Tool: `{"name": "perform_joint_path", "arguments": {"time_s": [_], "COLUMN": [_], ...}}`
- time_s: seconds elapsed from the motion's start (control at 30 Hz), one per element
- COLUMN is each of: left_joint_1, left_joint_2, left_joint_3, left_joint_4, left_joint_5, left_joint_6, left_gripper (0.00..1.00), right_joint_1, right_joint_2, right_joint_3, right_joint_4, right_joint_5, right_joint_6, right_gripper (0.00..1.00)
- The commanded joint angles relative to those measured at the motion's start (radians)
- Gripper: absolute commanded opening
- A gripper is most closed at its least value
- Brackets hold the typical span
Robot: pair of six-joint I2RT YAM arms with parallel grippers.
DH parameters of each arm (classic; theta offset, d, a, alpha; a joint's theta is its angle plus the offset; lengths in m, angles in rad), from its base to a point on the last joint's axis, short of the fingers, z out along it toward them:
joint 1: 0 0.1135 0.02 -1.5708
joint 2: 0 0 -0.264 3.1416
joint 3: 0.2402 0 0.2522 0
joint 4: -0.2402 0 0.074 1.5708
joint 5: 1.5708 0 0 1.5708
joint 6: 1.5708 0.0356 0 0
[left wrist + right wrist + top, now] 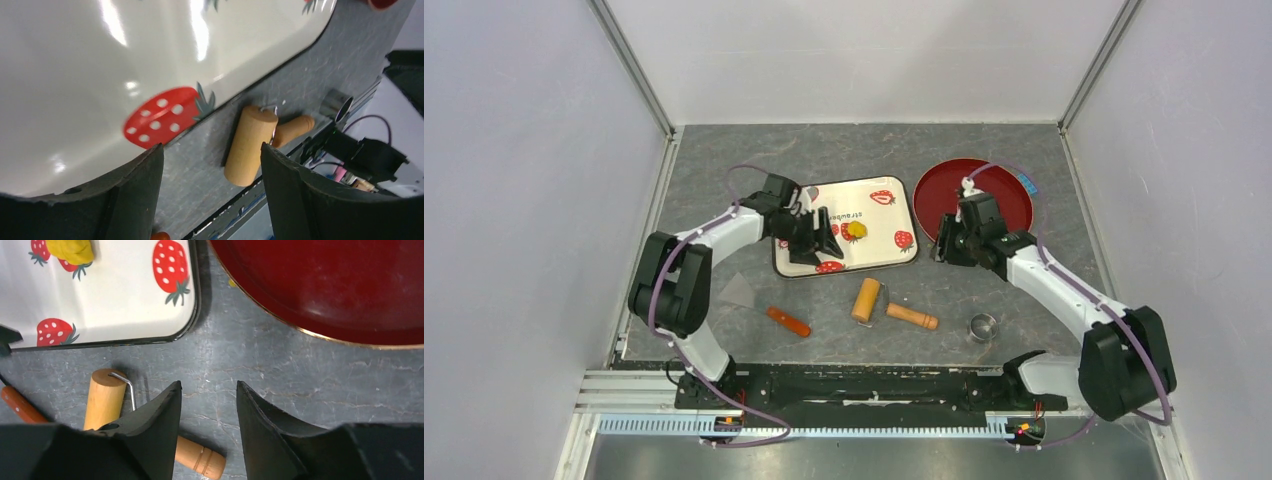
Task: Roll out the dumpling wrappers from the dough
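1. The roller (879, 305) rests on the table (1024, 290) at 6 o'clock from the tray (876, 222). An orange-handled tool (787, 321) lies at the roller's 9 o'clock and a metal ring (982, 326) at its 3 o'clock, each apart from it.
2. The left gripper (210, 155) hangs over the tray's left half. Its jaws stand wide apart and nothing is between them.
3. The right gripper (207, 390) hangs above bare table between the tray and the plate (942, 190). Its jaws are partly open and hold nothing.
4. The dough (856, 231) is a yellow lump near the tray's middle, lying on a strawberry print. It sits just beside the left gripper, at that gripper's 3 o'clock. Whether the two touch, I cannot tell.
5. The red plate sits farthest off, at the tray's 2 o'clock, near it but not touching.
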Motion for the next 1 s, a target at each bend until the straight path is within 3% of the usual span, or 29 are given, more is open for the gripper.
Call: {"name": "perform_joint_path", "arguments": {"time_s": [0.0, 0.23, 0.47, 0.6, 0.97], "left_joint_1": [-0.130, -0.415, -0.658, -0.737, -0.827], "left_joint_2": [-0.123, -0.238, -0.194, -0.126, 0.074], "left_joint_3": [-0.021, -0.070, -0.032, 0.042, 0.225], "left_joint_4": [-0.026, -0.029, -0.107, -0.159, -0.201], "left_joint_5": [-0.080, -0.276, -0.516, -0.620, -0.697], "left_joint_6": [-0.029, -0.178, -0.217, -0.219, -0.170], "left_gripper": [0.75, 0.74, 0.62, 0.61, 0.61], "right_joint_1": [-0.056, -0.108, -0.152, -0.164, -0.226], "right_joint_2": [-0.077, -0.151, -0.202, -0.221, -0.222], "right_joint_3": [-0.063, -0.095, -0.141, -0.173, -0.232], "right_joint_4": [0.088, 0.089, 0.091, 0.091, 0.102], "right_joint_5": [-0.075, -0.127, -0.169, -0.188, -0.230], "right_joint_6": [0.060, 0.052, 0.048, 0.043, 0.011], "right_gripper": [0.47, 0.50, 0.49, 0.50, 0.49]}}
